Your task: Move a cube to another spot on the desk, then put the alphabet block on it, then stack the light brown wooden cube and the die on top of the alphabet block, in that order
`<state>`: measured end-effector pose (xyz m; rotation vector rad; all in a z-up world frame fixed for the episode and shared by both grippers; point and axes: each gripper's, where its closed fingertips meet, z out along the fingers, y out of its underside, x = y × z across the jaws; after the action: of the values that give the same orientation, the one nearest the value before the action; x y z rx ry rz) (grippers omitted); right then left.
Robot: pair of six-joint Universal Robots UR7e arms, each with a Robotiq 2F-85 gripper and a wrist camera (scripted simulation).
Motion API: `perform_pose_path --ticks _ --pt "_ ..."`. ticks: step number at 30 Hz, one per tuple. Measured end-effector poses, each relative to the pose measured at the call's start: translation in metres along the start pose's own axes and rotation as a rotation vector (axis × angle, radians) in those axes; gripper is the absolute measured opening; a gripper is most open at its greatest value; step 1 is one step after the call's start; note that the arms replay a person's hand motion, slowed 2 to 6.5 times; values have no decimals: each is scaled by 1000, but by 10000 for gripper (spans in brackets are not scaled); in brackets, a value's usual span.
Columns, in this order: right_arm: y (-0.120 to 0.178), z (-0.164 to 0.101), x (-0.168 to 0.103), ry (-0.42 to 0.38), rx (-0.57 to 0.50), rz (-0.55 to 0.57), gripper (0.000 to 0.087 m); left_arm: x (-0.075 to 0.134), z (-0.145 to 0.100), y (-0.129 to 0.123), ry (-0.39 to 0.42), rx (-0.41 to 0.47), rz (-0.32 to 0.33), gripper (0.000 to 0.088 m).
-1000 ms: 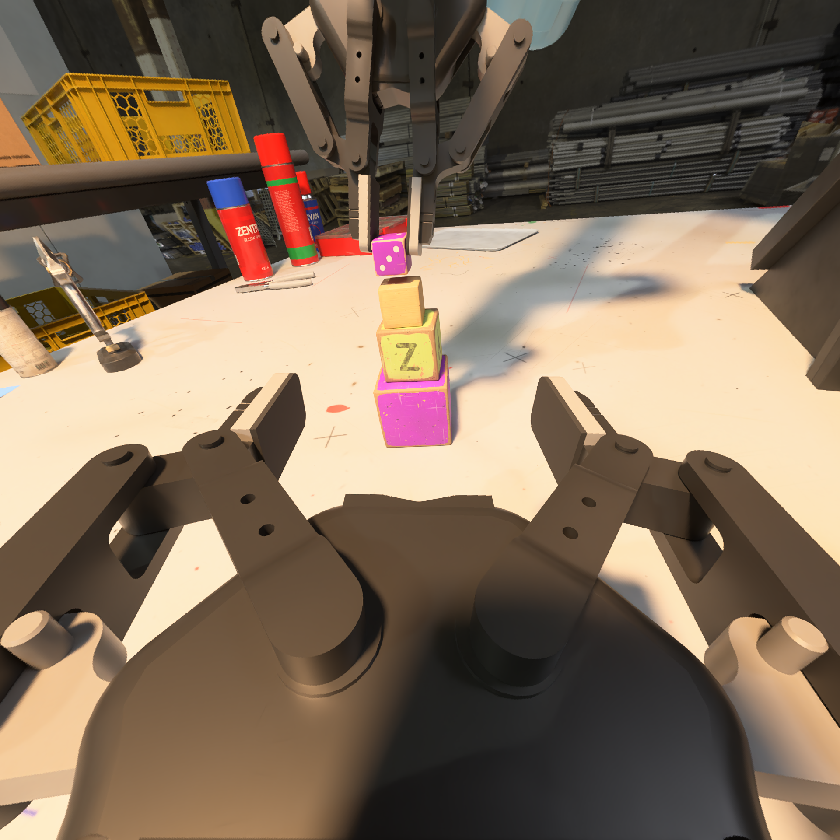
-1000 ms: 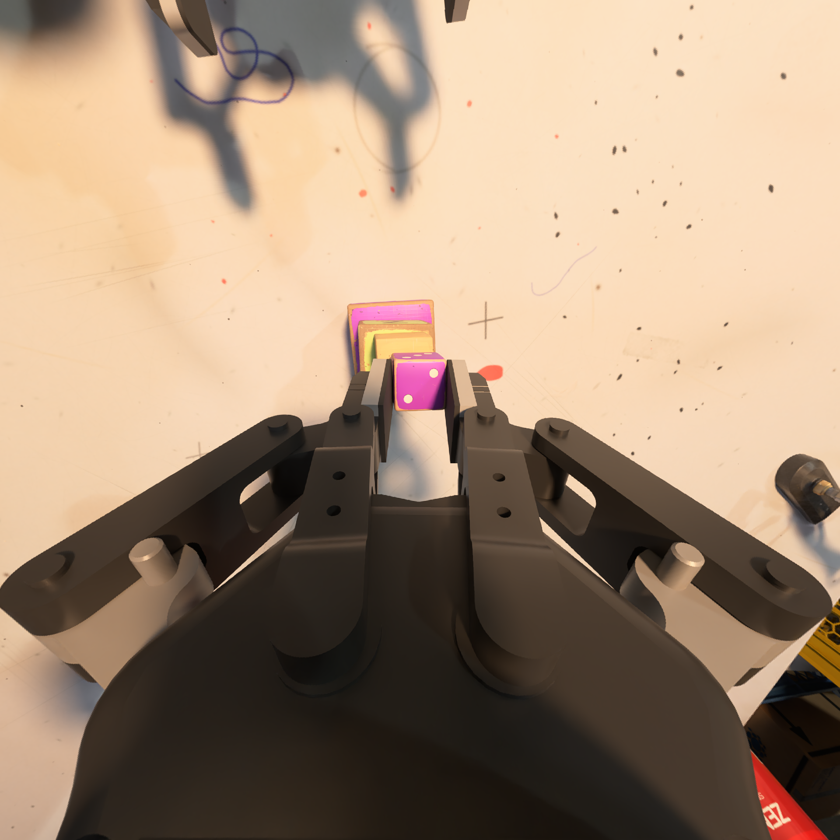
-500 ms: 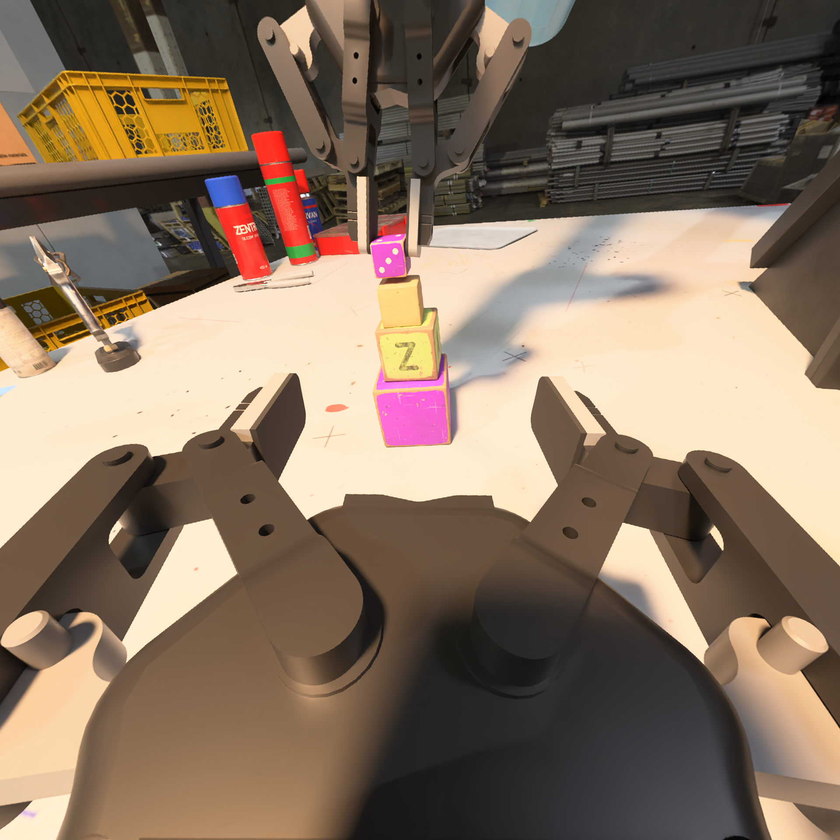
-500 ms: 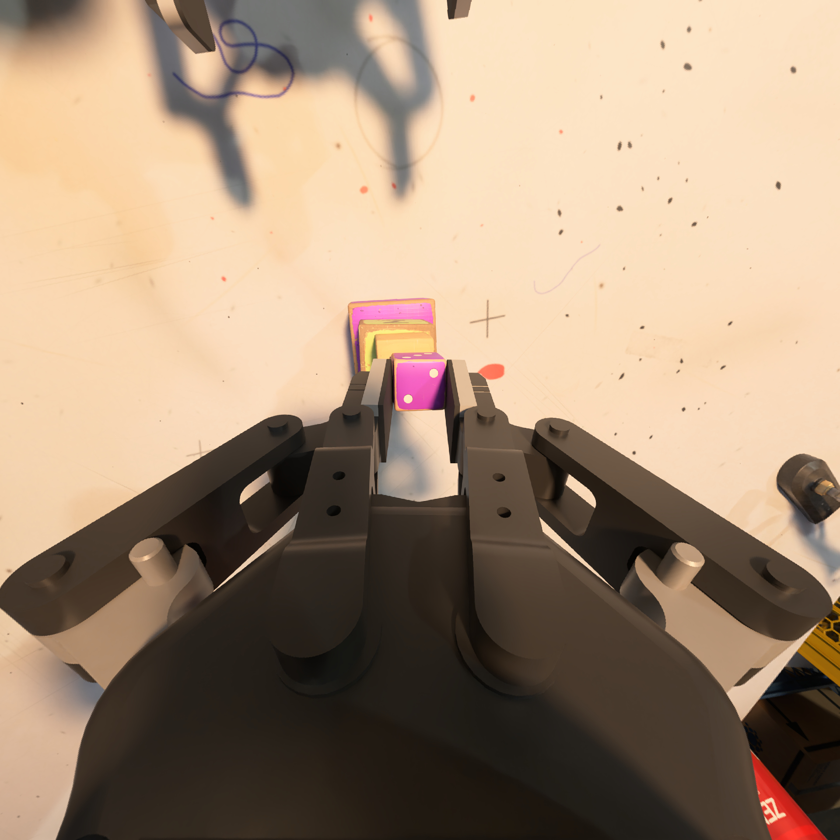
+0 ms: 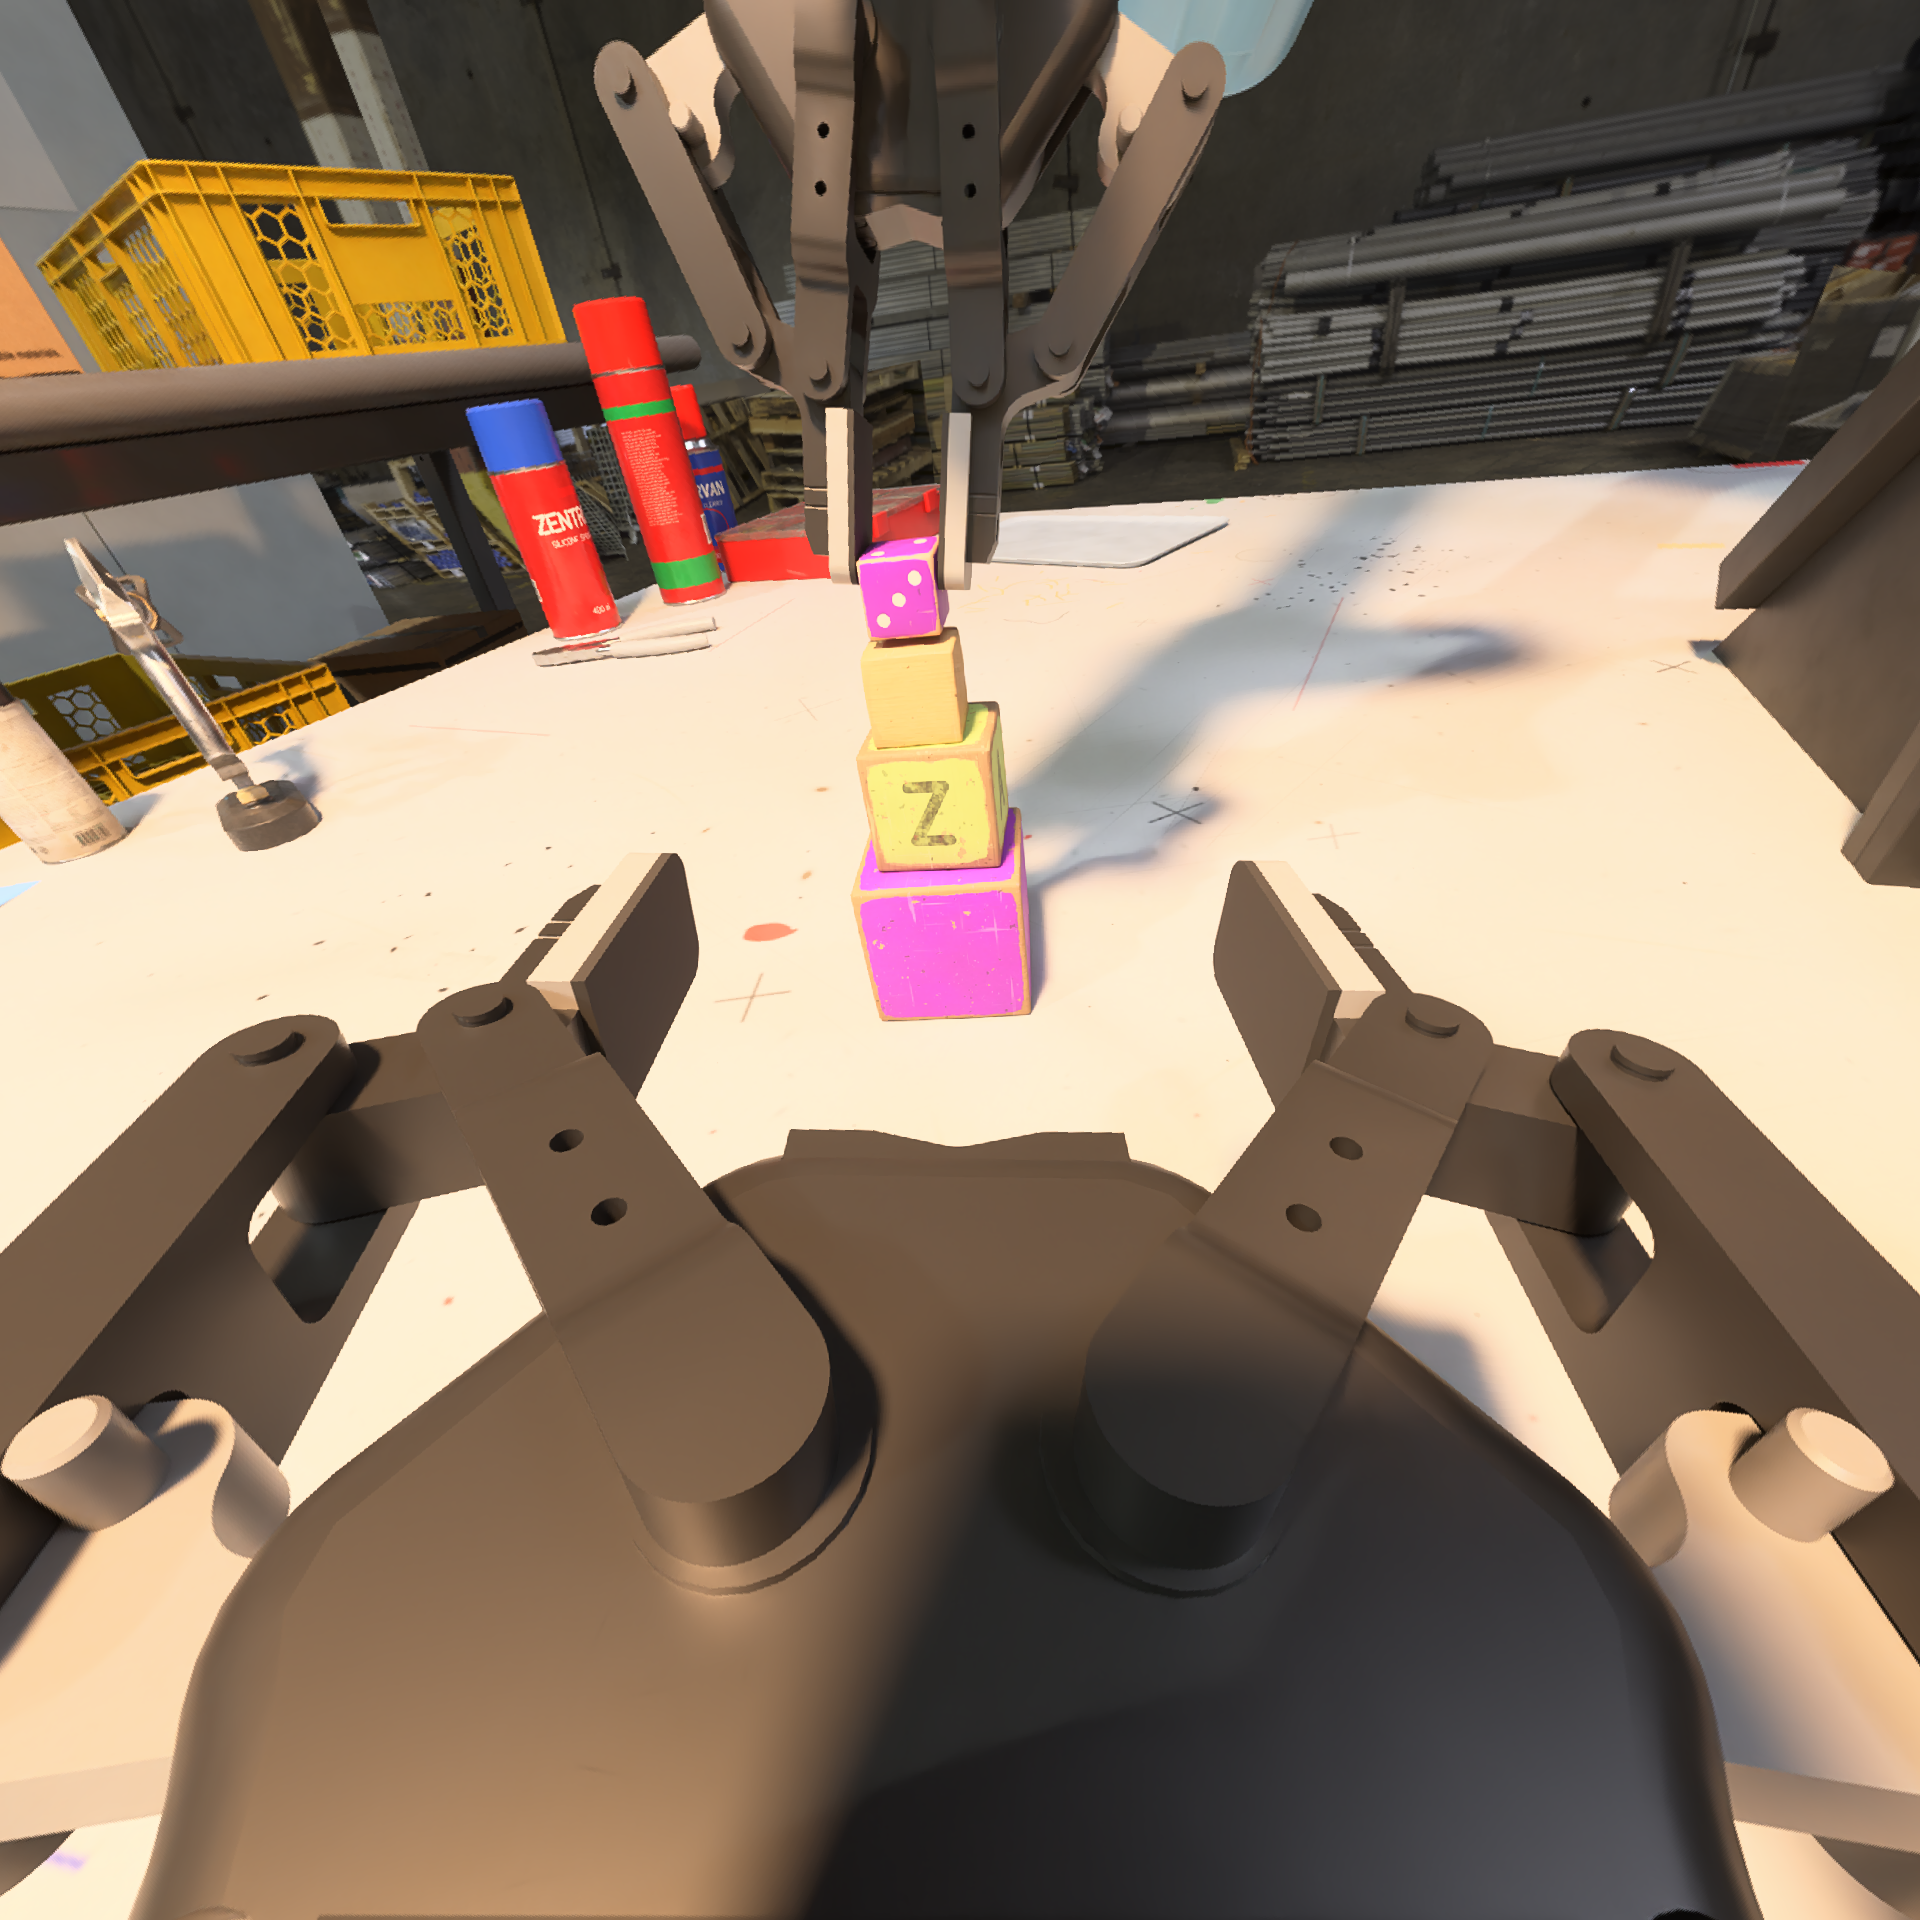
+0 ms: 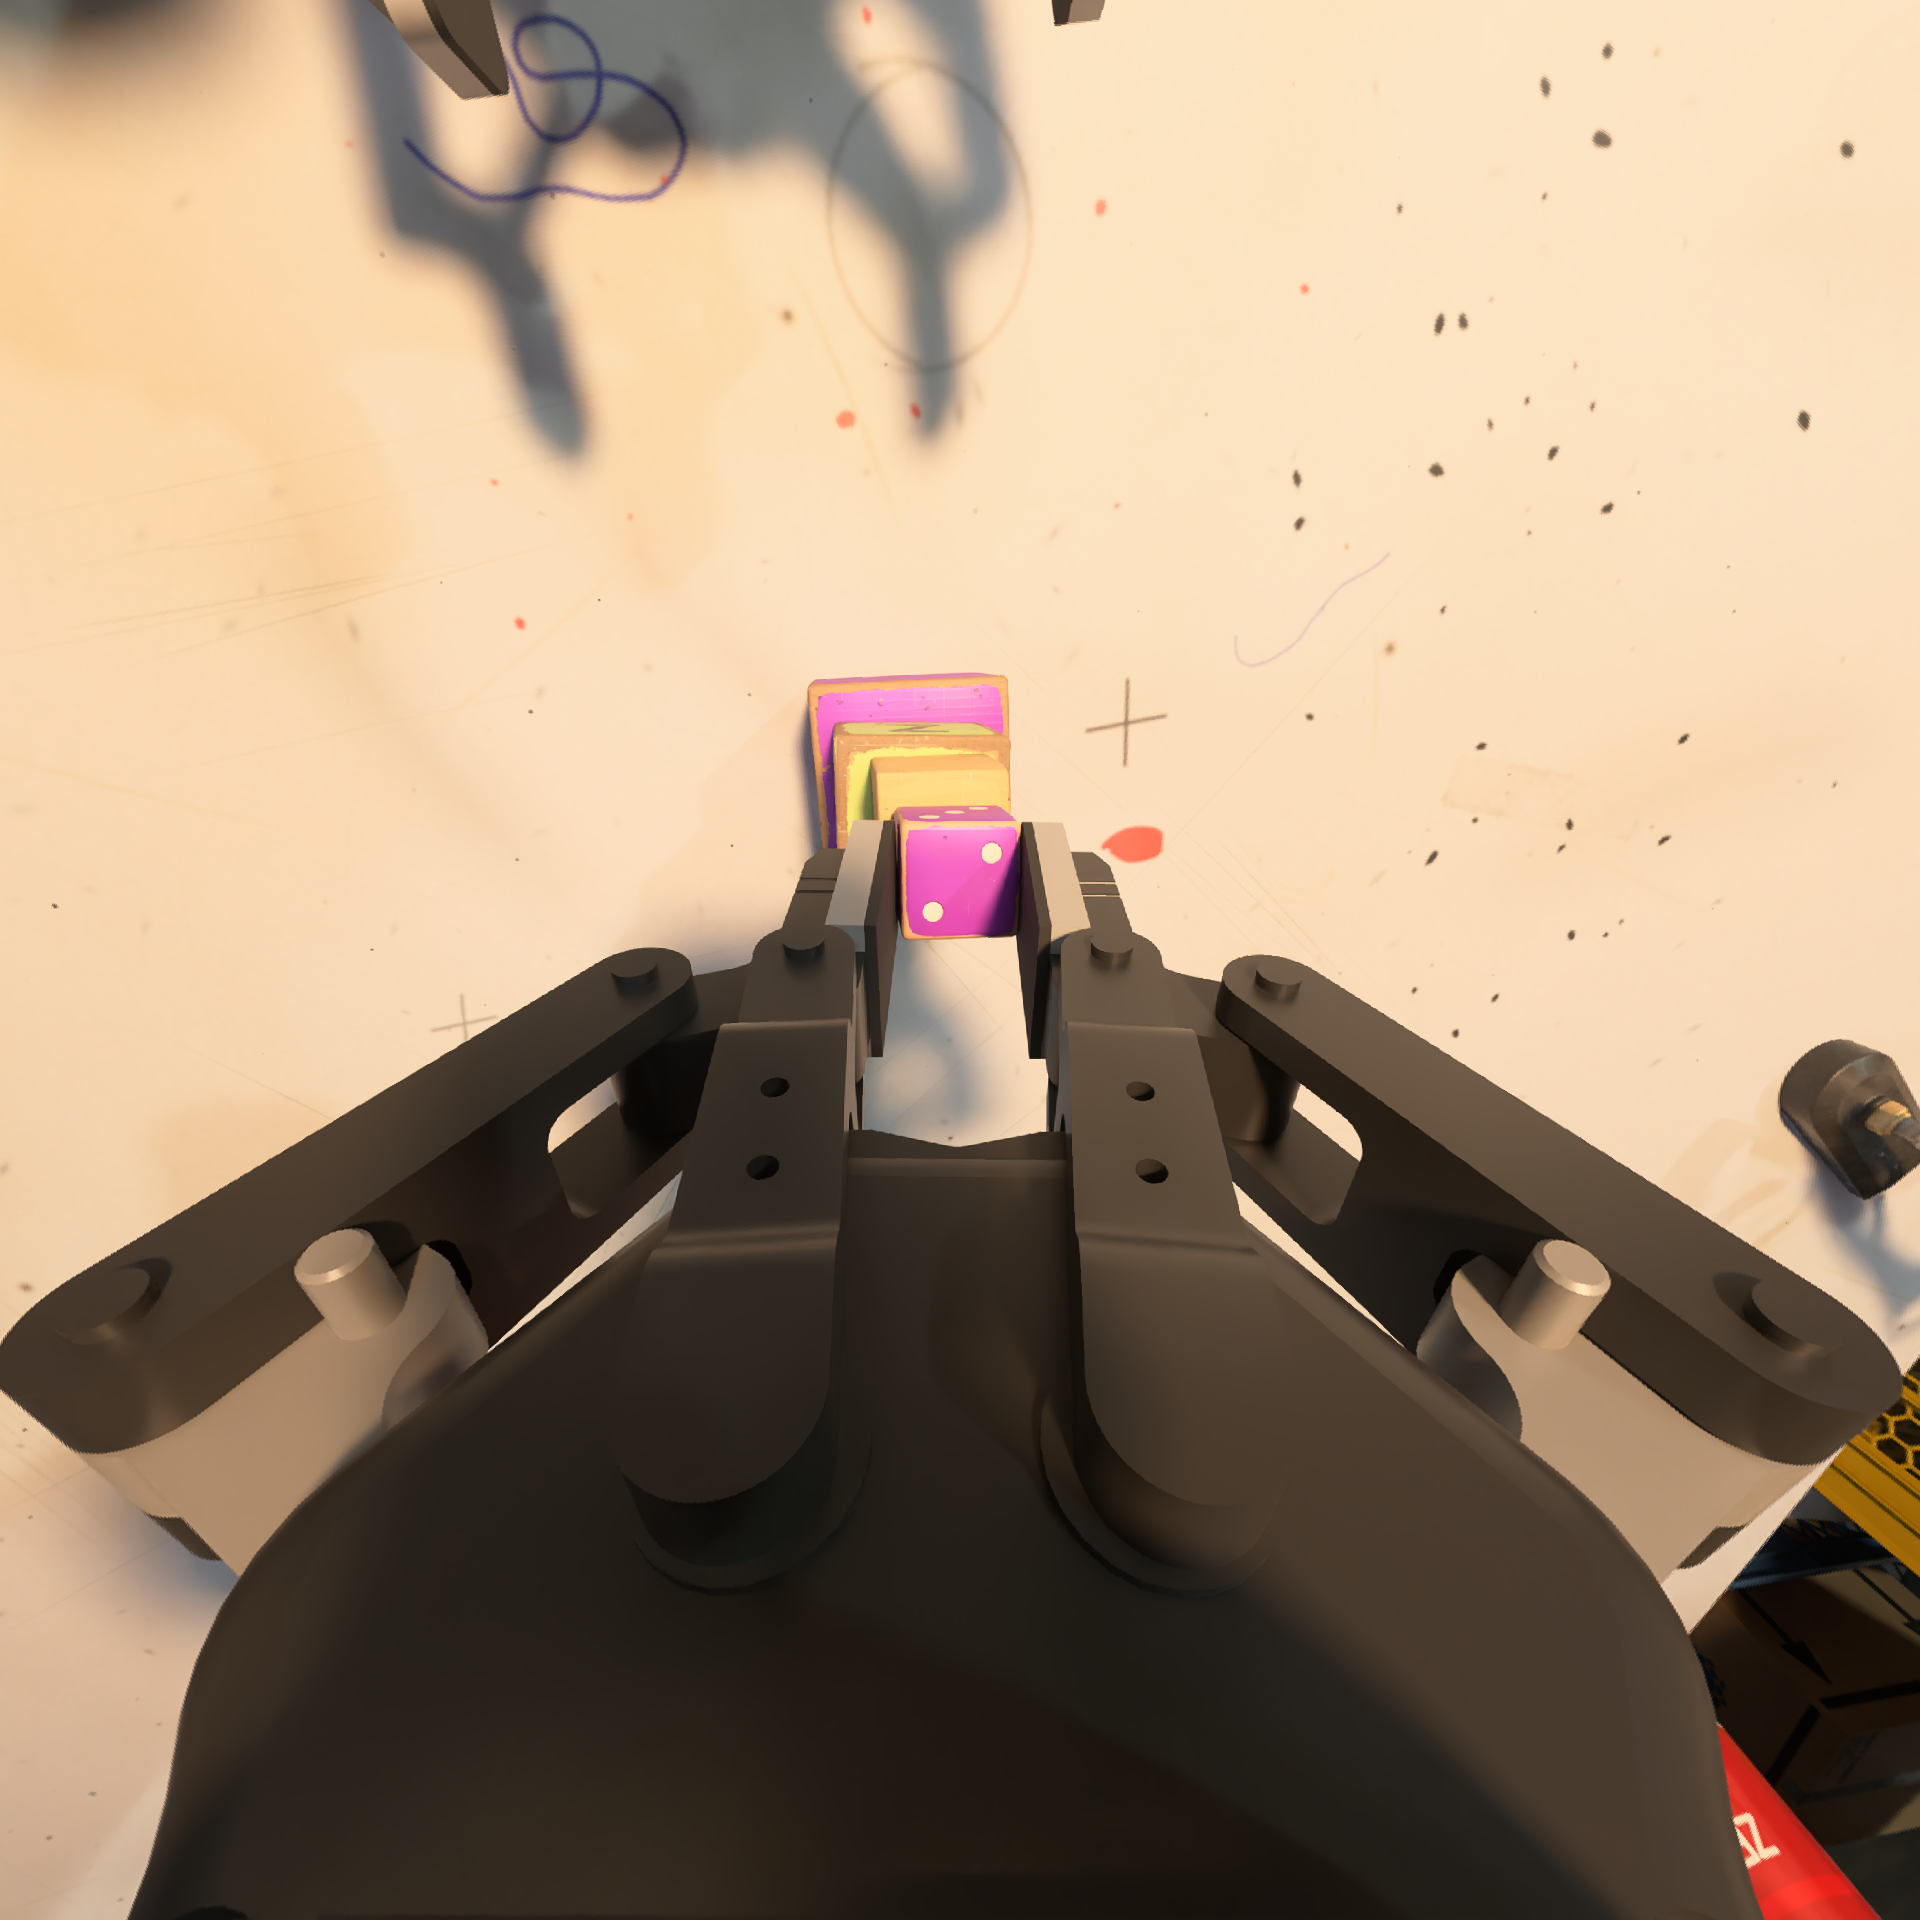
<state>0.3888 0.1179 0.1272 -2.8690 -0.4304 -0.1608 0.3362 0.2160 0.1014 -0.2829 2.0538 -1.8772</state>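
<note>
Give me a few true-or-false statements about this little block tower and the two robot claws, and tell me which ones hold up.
1. The die sits between the right gripper's jaws. True.
2. The left gripper holds the alphabet block. False: its jaws are spread wide and empty, short of the tower.
3. The pink cube is the tower's base. True.
4. The light brown wooden cube lies directly on the desk. False: it rests on the alphabet block.
5. The spray cans are green. False: they are red.

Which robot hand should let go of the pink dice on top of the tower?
The right gripper. It is shut on the die, above the light brown wooden cube. The left gripper is open, empty, low beside the stack.
</note>
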Motion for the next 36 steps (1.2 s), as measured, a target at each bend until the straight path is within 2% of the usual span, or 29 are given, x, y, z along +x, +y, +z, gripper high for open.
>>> perform_pose_path --ticks 36 --pt "0 2 -2 -12 0 -21 210 0 0 0 -3 0 4 854"
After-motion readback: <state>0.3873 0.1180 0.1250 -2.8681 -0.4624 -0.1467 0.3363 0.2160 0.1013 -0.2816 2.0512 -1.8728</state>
